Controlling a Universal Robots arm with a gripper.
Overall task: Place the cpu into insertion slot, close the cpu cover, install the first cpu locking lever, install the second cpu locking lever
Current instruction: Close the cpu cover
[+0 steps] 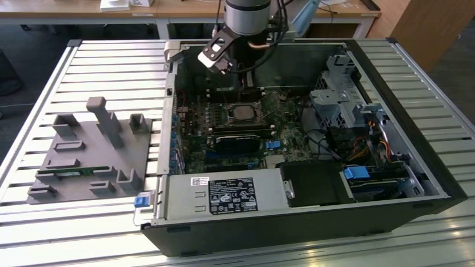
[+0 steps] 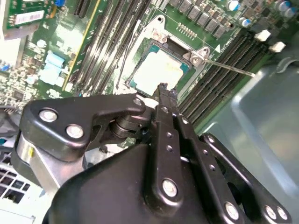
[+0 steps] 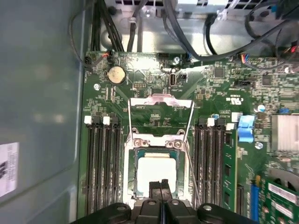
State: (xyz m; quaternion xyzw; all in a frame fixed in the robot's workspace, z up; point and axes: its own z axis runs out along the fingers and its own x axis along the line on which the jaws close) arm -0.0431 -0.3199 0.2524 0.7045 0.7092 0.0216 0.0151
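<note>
The cpu [image 3: 156, 170] lies flat in the insertion slot [image 3: 131, 156] on the green board, its silver top facing up, also seen in the second wrist view as the cpu [image 2: 156, 70] and in the exterior view as the cpu [image 1: 243, 113]. The cpu cover [image 3: 161, 100] is swung open and lies back beyond the slot, green board showing through its cut-out. A thin wire locking lever [image 2: 230, 66] sticks out unlatched beside the slot. My gripper [image 3: 161, 185] hangs just over the chip's near edge, fingers shut with nothing between them; the second wrist view shows the gripper [image 2: 162, 89] the same way.
The open computer case [image 1: 415, 167] walls in the board. Long black memory slots [image 3: 103, 163] flank the socket. A black card [image 1: 237, 142], the power supply [image 1: 222, 194] and the drive cage [image 1: 337, 103] crowd the case. A grey fixture block [image 1: 93, 150] sits on the slatted table at the exterior view's left.
</note>
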